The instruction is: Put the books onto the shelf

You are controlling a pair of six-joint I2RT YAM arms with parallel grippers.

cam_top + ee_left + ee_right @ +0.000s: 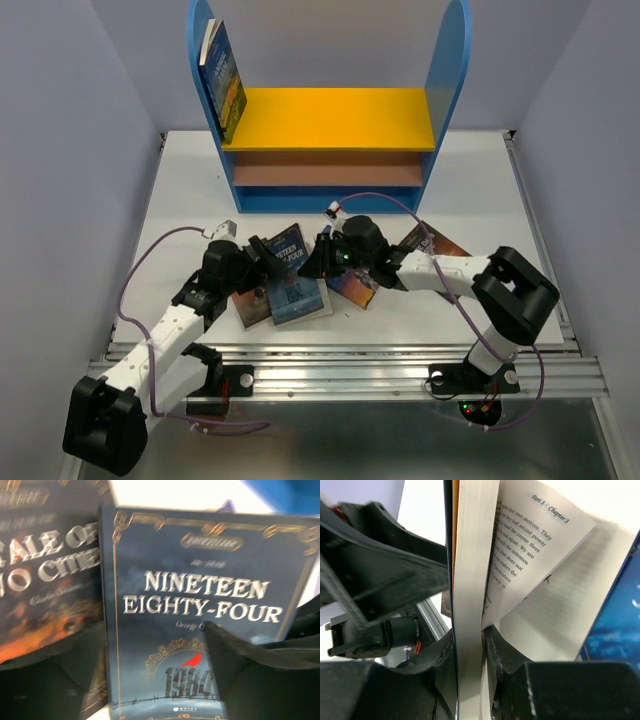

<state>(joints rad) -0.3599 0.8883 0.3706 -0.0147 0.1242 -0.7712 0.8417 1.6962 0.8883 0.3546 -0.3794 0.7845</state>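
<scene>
A dark blue book titled Nineteen Eighty-Four [285,248] [200,595] stands tilted up off the table between my two grippers. My right gripper [319,258] [469,641] is shut on its pale page block [472,570], and a loose printed page [530,545] fans out to the right. My left gripper [262,260] [155,675] is open, with that cover facing it between the fingers, which do not touch it. Other books lie flat below: a dark one [302,297] and an orange-and-black one [253,306] [45,580]. The shelf [330,118] stands at the back with one book [224,80] leaning on its left panel.
An orange-and-blue book [352,286] lies under my right wrist, and another book [437,245] lies under the right forearm. A blue cover [620,625] shows at the right of the right wrist view. Grey walls close in both sides, and a metal rail [350,352] runs along the near edge.
</scene>
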